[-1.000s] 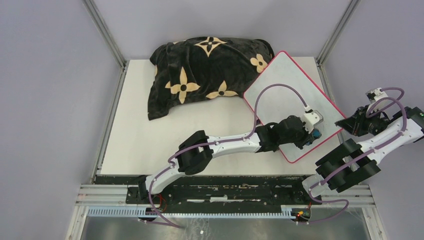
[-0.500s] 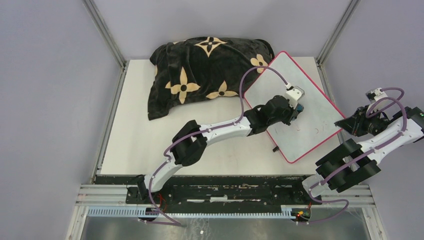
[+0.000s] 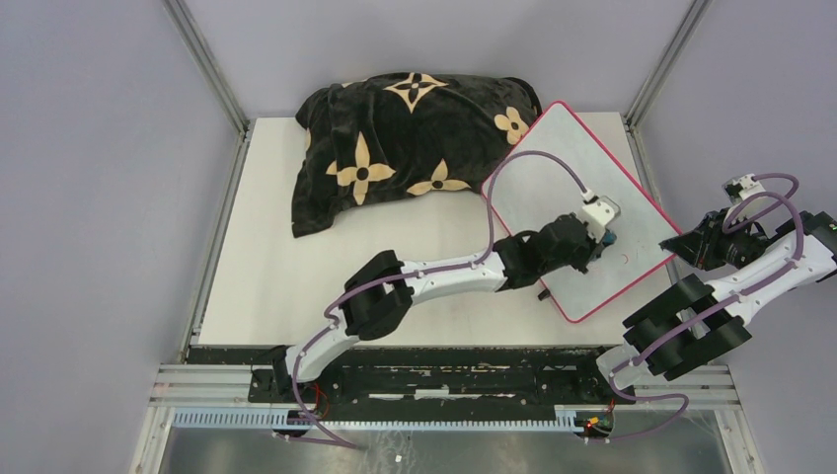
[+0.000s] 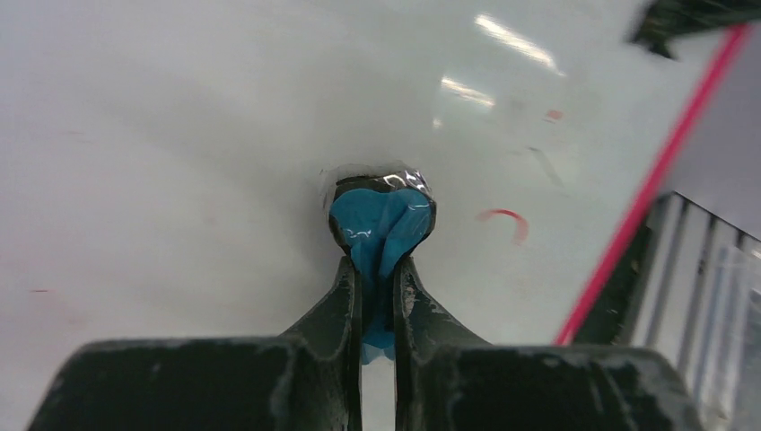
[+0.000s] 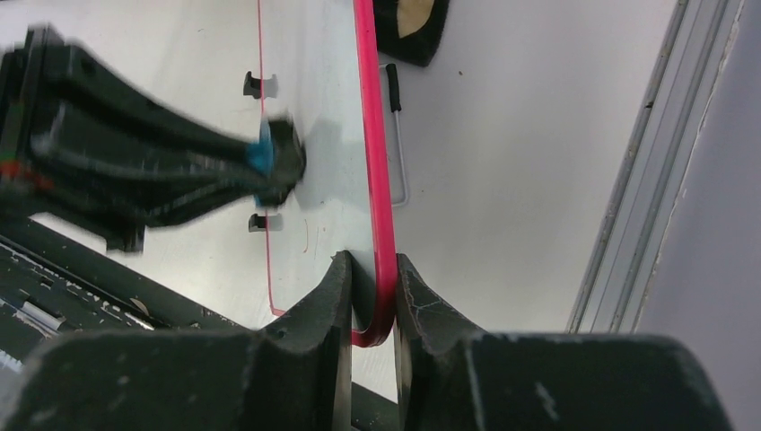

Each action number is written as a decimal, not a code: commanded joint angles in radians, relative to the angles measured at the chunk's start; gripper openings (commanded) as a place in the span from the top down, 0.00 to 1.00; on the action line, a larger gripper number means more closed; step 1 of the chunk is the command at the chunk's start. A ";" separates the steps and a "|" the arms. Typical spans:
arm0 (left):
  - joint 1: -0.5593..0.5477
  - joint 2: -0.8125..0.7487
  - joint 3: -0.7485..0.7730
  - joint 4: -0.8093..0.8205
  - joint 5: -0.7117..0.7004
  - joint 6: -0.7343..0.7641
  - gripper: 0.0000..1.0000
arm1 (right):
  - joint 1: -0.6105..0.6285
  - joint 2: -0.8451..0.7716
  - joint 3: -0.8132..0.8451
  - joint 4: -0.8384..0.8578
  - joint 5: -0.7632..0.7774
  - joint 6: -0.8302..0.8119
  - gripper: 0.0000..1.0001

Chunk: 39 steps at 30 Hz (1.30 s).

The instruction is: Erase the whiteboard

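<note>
On your white table, the whiteboard sits at two o'clock; your left gripper pinches a blue wad against it, right gripper clamps its rim.

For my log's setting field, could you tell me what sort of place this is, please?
Probably a robot lab test cell: two arms bolted along the table's near edge, plain grey walls with aluminium posts around it, and props, a whiteboard and a blanket.
</note>
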 commanded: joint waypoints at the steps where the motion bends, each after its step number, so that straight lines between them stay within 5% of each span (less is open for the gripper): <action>1: -0.099 -0.022 0.065 0.017 0.014 0.052 0.97 | 0.012 -0.021 -0.020 -0.179 0.140 -0.066 0.99; 22: -0.027 0.051 0.143 -0.043 -0.058 0.103 0.97 | 0.013 -0.035 -0.045 -0.179 0.152 -0.071 0.99; 31: 0.072 -0.006 0.032 -0.018 -0.065 0.064 0.97 | 0.013 -0.032 -0.045 -0.178 0.151 -0.070 0.99; 39: 0.040 -0.064 -0.069 0.038 -0.005 0.012 0.97 | 0.012 -0.032 -0.040 -0.179 0.148 -0.067 0.99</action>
